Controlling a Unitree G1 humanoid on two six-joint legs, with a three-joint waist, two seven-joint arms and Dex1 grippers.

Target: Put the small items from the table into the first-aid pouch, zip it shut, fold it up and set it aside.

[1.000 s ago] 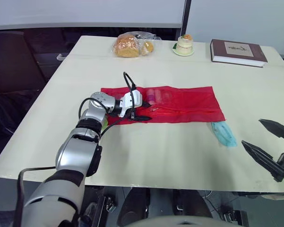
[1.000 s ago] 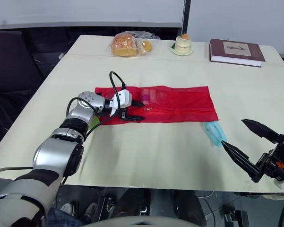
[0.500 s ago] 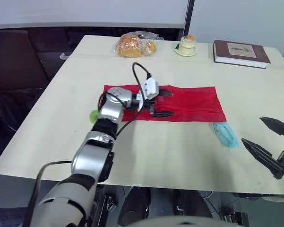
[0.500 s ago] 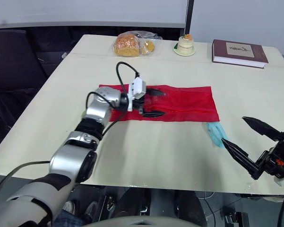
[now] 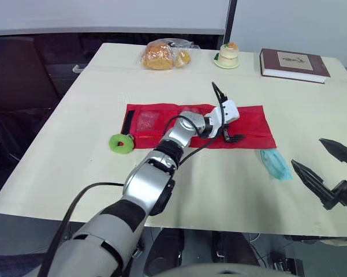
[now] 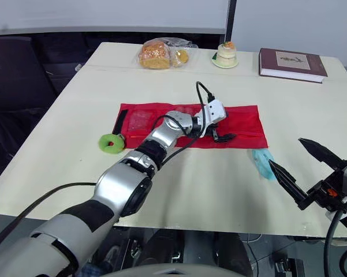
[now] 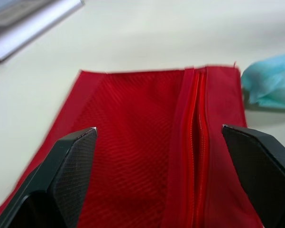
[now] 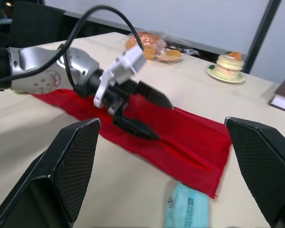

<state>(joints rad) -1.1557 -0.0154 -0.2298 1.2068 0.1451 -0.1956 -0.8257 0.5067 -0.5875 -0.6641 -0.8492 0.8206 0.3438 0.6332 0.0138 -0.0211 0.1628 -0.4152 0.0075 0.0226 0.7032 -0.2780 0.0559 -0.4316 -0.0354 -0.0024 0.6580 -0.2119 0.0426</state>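
Left claw (image 8: 163,121) gapes over the pouch (image 5: 251,118), hiding part of its zipper (image 7: 197,137); right claw (image 5: 306,152) spread, empty.

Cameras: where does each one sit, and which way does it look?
Head eyes: on the head, looking down over the table and red pouch; left arm and right gripper show.
Left wrist: on the left arm, looking along the open left gripper at the pouch's zip.
Right wrist: on the right arm, looking past its own open gripper at the left gripper.
Shared: all show the pouch.
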